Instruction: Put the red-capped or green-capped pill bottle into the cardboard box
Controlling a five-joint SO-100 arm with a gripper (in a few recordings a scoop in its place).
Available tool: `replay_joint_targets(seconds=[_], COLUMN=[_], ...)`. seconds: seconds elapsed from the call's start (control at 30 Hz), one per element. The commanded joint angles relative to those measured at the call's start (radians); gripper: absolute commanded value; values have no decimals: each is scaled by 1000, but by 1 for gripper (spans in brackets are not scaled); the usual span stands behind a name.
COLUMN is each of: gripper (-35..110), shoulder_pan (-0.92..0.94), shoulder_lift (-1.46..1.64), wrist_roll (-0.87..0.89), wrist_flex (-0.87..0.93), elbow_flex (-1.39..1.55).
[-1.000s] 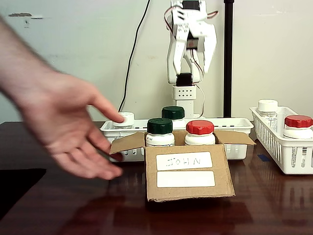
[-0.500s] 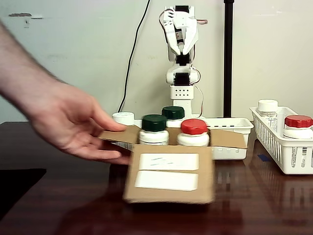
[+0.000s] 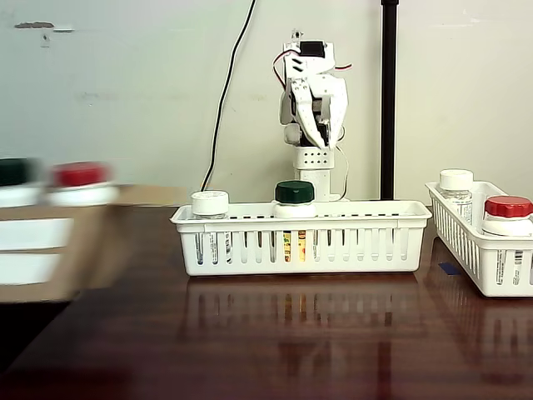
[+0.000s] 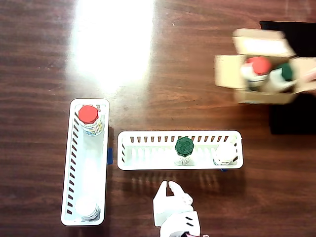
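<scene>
Box (image 3: 46,229) now blurred at left edge of counter (image 3: 275,350) in fixed view, vs. centre-front 0.5 s ago; near top-right corner in overhead view. Person's arm gone from fixed view. Red-cap bottle (image 4: 255,69) and a green-cap one (image 4: 281,75) already inside box, so task looks done, scene prob. being reset. Hand (image 3: 321,117) raised behind centre basket (image 3: 300,242), folded down, holding nothing; jaws look nearly closed.

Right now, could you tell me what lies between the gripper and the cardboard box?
In the overhead view, the white basket lies between the gripper and the cardboard box.
</scene>
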Motion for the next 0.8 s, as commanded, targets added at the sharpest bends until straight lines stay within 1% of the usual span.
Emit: replay_joint_targets(seconds=[0.0, 0.27, 0.47, 0.57, 0.7, 0.77], gripper=[1, 2, 3, 3, 3, 3], shoulder_pan=[-77, -106, -155, -181, -216, -230], shoulder_lift=[86, 87, 89, 89, 89, 89], wrist_roll=[-9, 40, -40, -89, 32, 107], wrist_flex=[-57, -101, -202, -331, -287, -202], elbow_flex=[67, 218, 333, 430, 430, 430])
